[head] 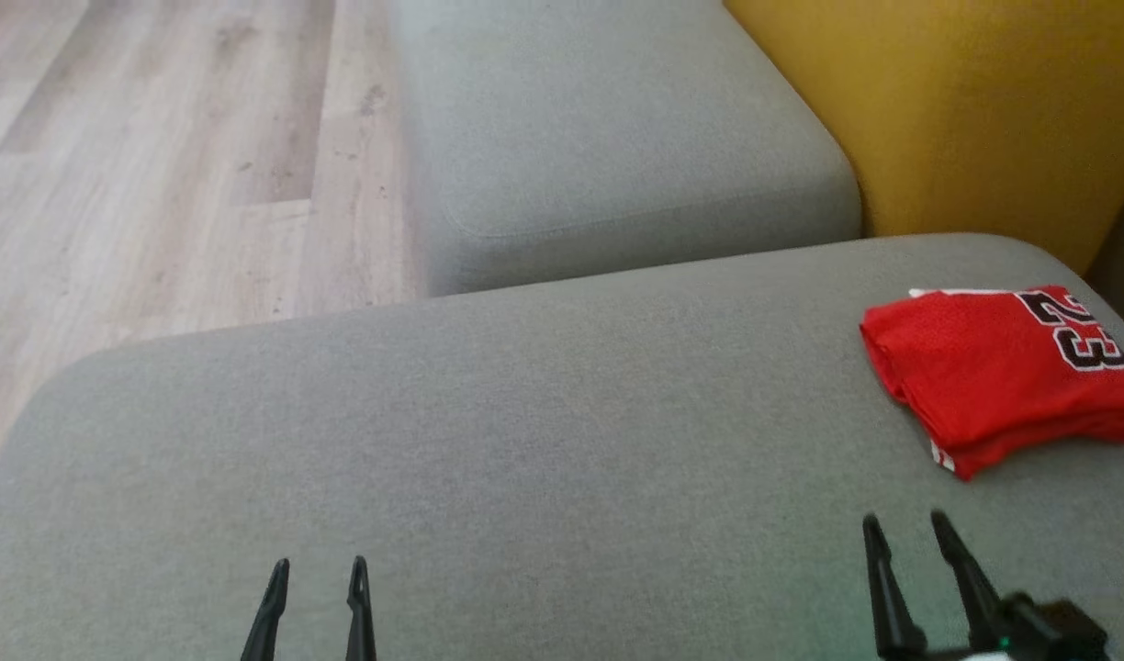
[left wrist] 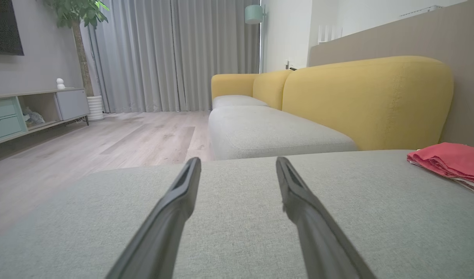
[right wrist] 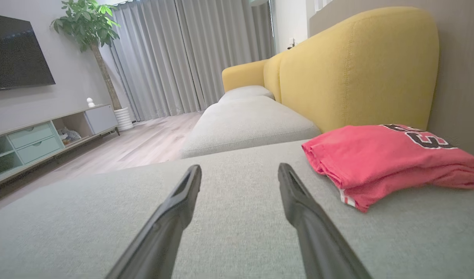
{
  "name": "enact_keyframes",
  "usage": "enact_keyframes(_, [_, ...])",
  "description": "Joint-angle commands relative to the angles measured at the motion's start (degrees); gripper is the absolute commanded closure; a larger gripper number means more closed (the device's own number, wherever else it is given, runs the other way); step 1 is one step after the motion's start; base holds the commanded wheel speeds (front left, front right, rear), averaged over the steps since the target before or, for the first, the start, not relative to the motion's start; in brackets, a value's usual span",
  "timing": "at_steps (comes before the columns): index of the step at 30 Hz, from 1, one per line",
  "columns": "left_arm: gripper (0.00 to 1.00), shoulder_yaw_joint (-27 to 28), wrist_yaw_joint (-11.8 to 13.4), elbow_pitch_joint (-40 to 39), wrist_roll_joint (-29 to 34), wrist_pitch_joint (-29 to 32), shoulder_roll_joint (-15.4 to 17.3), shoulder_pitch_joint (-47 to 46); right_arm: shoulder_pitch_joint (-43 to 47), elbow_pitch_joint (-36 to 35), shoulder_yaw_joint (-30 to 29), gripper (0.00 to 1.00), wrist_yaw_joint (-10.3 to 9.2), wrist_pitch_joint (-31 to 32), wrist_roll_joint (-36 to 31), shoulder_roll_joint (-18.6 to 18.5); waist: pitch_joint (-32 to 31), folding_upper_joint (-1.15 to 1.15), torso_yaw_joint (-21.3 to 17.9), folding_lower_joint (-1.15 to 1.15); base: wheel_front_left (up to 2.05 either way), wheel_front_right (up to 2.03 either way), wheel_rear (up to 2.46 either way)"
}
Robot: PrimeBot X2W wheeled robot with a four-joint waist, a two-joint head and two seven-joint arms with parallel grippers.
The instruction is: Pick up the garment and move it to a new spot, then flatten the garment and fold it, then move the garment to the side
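Right, the garment (head: 1003, 376) is lying folded into a neat red block at the far right of the big grey seat cushion (head: 488, 441), close beside the yellow backrest (head: 966, 101). It is showing its number on top: "23" in black digits edged with white, turned sideways in the head view and sitting along the side nearest the backrest. In the right wrist view only part of those digits is showing. A sliver of white trim is peeking out at the near corner of the fold. The left gripper (head: 320, 562) is hovering low over the cushion at the lower left, its two dark fingers spread wide with nothing between them, well apart from the jersey. The right gripper (head: 904, 520) is hovering at the lower right, fingers likewise parted and carrying nothing, tips pointing towards the jersey's near edge with a strip of bare cushion between. A second grey seat (head: 608, 138) is lying beyond, with pale wood floor (head: 158, 156) to the left, and the wrist views are taking in grey curtains (left wrist: 175, 54), a potted tree (right wrist: 93, 35) and a low cabinet (right wrist: 39, 135) with pale green drawers.
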Motion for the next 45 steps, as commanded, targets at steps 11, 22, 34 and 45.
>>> enact_keyframes(11, [0.00,2.9,0.7,-1.7,0.9,-0.5,-0.4,-1.9,0.0,-3.3,-0.7,0.00,-0.04,-0.8,-0.8,0.9,-1.0,0.00,1.0,0.01,0.00,0.00,0.00])
enact_keyframes(22, [1.00,1.0,0.4,3.1,-0.5,0.4,0.0,2.0,2.6,1.9,-1.9,1.00,0.00,0.3,0.4,1.3,-1.0,0.00,0.7,0.01,0.00,0.00,0.00])
enact_keyframes(34, [1.00,1.9,-0.7,3.8,-9.3,2.1,0.3,-0.5,0.5,2.0,-2.5,1.00,0.00,2.1,8.5,1.1,0.2,0.00,0.9,0.01,0.00,0.00,0.00])
enact_keyframes(45, [1.00,2.8,-1.6,4.5,-16.4,3.5,0.5,-2.6,-1.2,2.2,-3.0,1.00,-0.01,3.6,15.1,1.0,1.2,0.00,1.2,0.01,0.00,0.00,0.00])
